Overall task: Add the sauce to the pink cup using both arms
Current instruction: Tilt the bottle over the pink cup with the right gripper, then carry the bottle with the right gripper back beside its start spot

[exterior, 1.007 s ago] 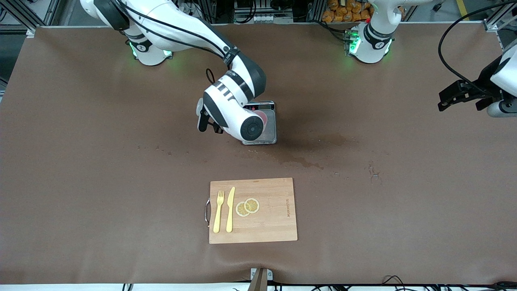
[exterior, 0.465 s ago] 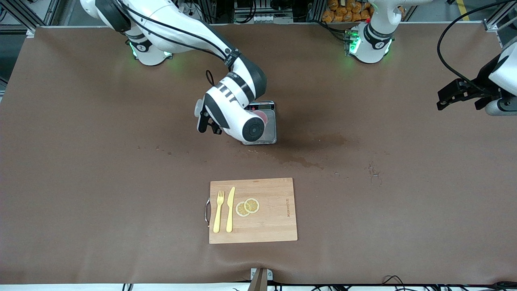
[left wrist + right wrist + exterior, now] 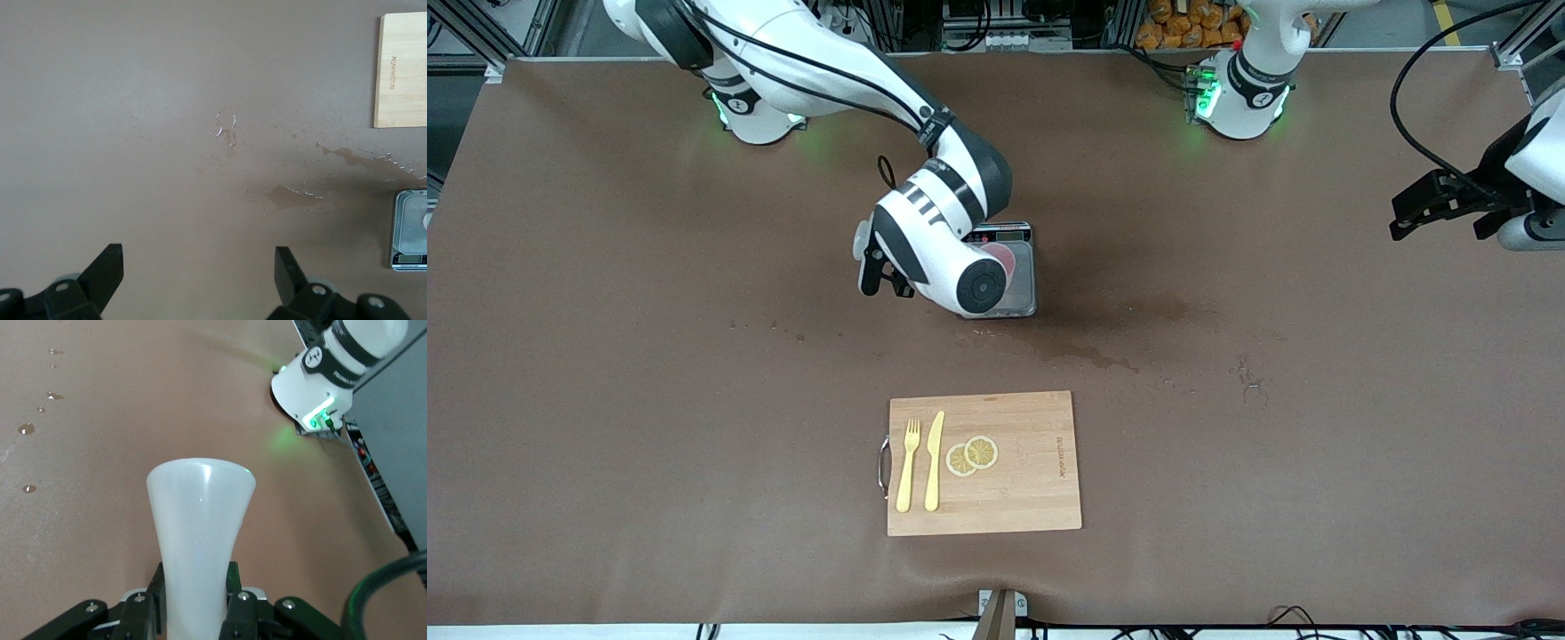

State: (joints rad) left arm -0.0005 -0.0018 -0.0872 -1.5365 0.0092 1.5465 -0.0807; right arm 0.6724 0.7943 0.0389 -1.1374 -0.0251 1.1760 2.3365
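A brown surface [image 3: 649,373] fills most of the room, with metal framing [image 3: 480,27] and cables along the edge where the arm bases stand. Starting at the right arm's end, the right arm [image 3: 827,62] reaches out from its green-lit base toward the middle. The right tool [image 3: 869,264] hangs over the surface just beside a small grey scale [image 3: 1023,293], and its fingers [image 3: 231,590] are clamped together on the sauce bottle [image 3: 199,540].

The bottle is milky, translucent white and flares out to a round, flat bottom. That end points away from the tool, and the nozzle end is hidden.

The pink cup [image 3: 1006,259] stands on the scale. Only a sliver of its pink rim shows, because the arm's wrist hangs above it.

Nearer the front camera than the scale lies a wooden board [image 3: 1032,498]. It carries a yellow fork [image 3: 908,467], a yellow knife [image 3: 935,462] and two lemon slices [image 3: 972,455], all lying flat.

A darker wet patch [image 3: 1129,311] with scattered drops stains the surface between scale and board, spreading toward the left arm's end.

There the left arm [image 3: 1534,169] waits. The left tool [image 3: 1440,222] is up in the air over the end of the surface, with its fingers [image 3: 110,263] spread wide apart and nothing between them.
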